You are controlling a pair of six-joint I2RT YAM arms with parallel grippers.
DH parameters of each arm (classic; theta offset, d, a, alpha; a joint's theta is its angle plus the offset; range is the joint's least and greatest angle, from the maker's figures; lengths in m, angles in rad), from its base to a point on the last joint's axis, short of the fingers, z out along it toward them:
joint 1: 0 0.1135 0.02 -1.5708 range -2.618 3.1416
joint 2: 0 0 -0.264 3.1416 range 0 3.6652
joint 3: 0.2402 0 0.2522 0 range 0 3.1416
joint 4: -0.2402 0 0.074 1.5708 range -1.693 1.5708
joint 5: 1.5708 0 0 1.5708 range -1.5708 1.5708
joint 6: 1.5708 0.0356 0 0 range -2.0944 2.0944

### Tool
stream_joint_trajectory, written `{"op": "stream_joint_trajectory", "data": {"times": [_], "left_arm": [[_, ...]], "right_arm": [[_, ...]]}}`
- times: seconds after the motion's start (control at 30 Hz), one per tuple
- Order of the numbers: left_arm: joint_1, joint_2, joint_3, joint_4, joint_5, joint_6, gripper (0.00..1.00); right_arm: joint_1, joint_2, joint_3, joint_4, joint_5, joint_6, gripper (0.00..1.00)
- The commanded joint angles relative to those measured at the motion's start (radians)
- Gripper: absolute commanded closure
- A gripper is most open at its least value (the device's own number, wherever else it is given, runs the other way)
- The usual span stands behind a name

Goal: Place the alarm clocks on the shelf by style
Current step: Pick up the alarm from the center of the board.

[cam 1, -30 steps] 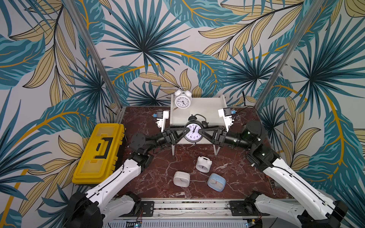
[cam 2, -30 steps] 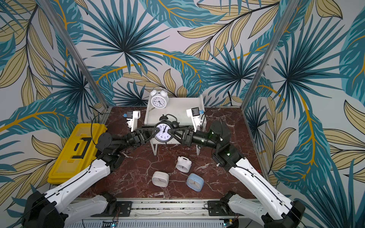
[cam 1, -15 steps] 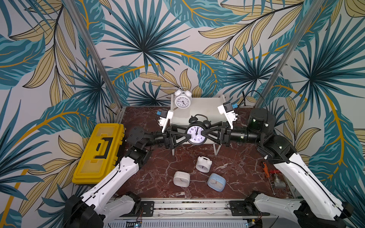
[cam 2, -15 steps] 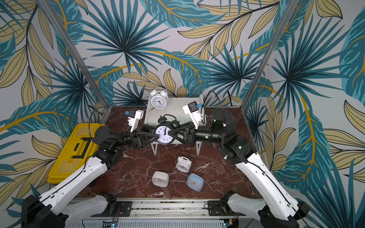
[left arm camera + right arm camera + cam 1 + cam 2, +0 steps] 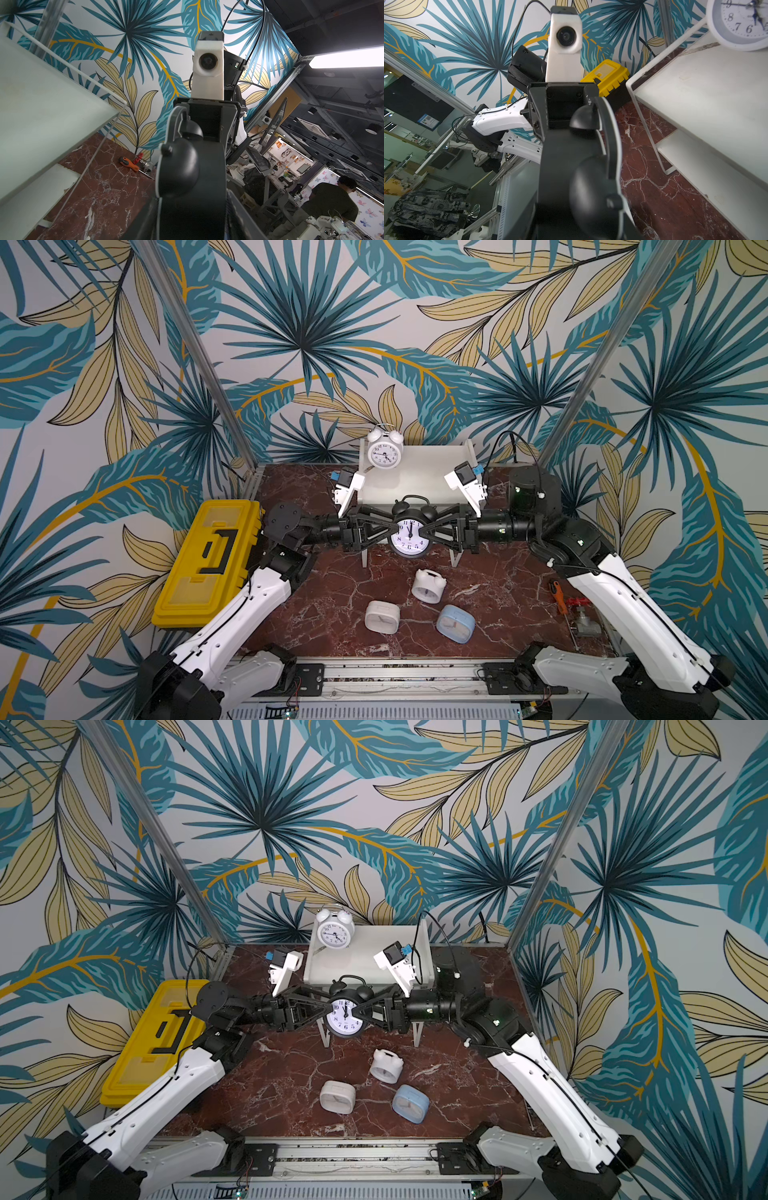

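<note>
count: five, three round twin-bell and two rounded-square, all smooth-shelled.
black clock (image 5: 409, 536): hanging upright just before the front edge of the shelf (image 5: 432, 477), bells up, dial facing the arms' bases.
left hand (image 5: 394, 532): clamping narrowly on the black clock's side.
right hand (image 5: 424, 533): clamping the opposite side.
standing white clock (image 5: 385, 451): sitting on the flat top board, back left corner.
tabletop (image 5: 324, 597): veined red marble, carrying the fallen white clock (image 5: 428, 587), white square clock (image 5: 382, 617) and blue square clock (image 5: 455, 623).

black clock (image 5: 409, 536): rim partly hidden | white clock (image 5: 741, 22): cut off by edge
</note>
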Motion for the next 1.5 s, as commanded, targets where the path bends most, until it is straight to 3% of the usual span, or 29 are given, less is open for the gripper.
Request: {"op": "stream_joint_trajectory", "data": {"times": [0.0, 0.13, 0.2, 0.27, 0.4, 0.67, 1.03, 1.2, 1.23, 1.3, 1.37, 1.43, 1.47], "left_arm": [[0.0, -0.002, 0.032, 0.025, 0.045, -0.001, 0.62], [0.002, -0.002, 0.032, 0.026, 0.045, 0.01, 0.77], [0.012, -0.006, 0.032, 0.025, 0.037, 0.016, 0.81], [0.023, -0.013, 0.033, 0.025, 0.033, 0.018, 0.84], [0.03, -0.016, 0.047, 0.008, 0.038, 0.029, 0.85], [0.031, -0.025, 0.07, -0.103, 0.053, 0.102, 0.86], [0.03, -0.032, 0.07, -0.118, 0.05, 0.119, 0.85], [0.03, -0.033, 0.07, -0.13, 0.045, 0.13, 0.85], [0.03, -0.034, 0.07, -0.141, 0.04, 0.137, 0.81], [0.031, -0.038, 0.07, -0.169, 0.024, 0.156, 0.48], [0.031, -0.041, 0.069, -0.188, 0.005, 0.173, 0.25], [0.031, -0.047, 0.069, -0.198, -0.005, 0.186, 0.11], [0.031, -0.053, 0.071, -0.224, -0.019, 0.203, 0.09]], "right_arm": [[-0.005, -0.012, -0.02, 0.032, 0.021, -0.012, 0.87], [-0.004, -0.012, -0.019, 0.038, 0.022, -0.008, 0.82], [-0.005, -0.013, -0.012, 0.019, 0.031, -0.018, 0.69], [-0.005, -0.013, -0.003, -0.02, 0.033, -0.038, 0.51], [-0.004, -0.014, 0.02, -0.136, 0.031, -0.096, 0.41], [-0.005, -0.005, 0.051, -0.215, 0.044, -0.138, 0.45], [-0.004, 0.039, 0.069, -0.202, -0.015, -0.126, 0.47], [-0.004, 0.031, 0.066, -0.209, -0.01, -0.139, 0.68], [-0.005, 0.028, 0.067, -0.208, -0.009, -0.14, 0.71], [-0.003, 0.022, 0.07, -0.21, -0.001, -0.146, 0.76], [-0.004, 0.014, 0.079, -0.219, 0.027, -0.16, 0.77], [-0.004, 0.012, 0.103, -0.237, 0.066, -0.183, 0.79], [-0.004, 0.015, 0.126, -0.256, 0.095, -0.204, 0.8]]}}
